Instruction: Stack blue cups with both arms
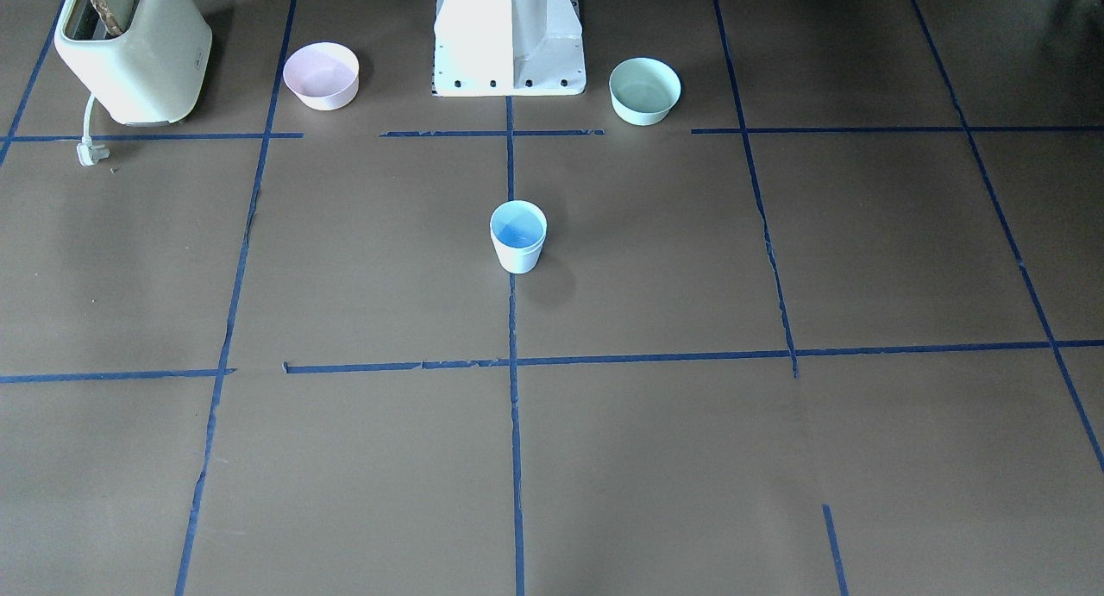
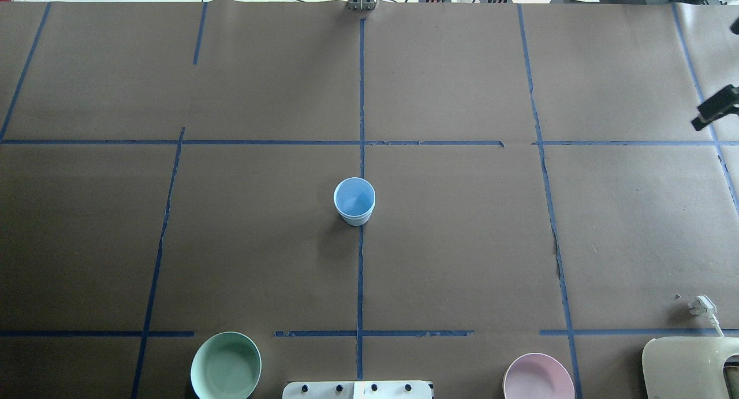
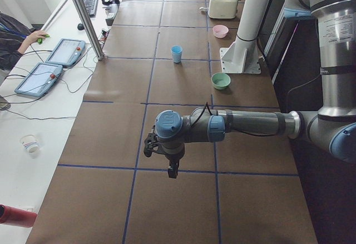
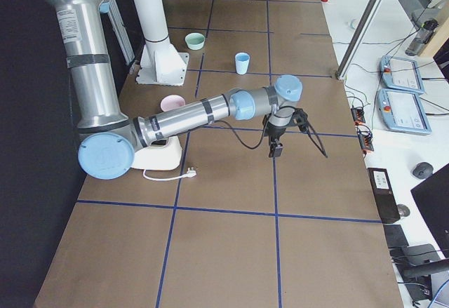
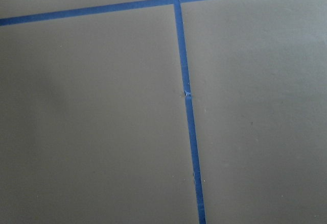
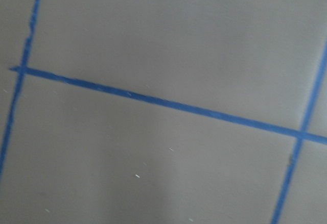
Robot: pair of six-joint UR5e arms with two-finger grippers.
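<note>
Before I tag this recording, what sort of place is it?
Probably a robotics lab test cell: a table papered brown and gridded with blue tape, two teach pendants on the side bench, and the left arm reaching over the table.
</note>
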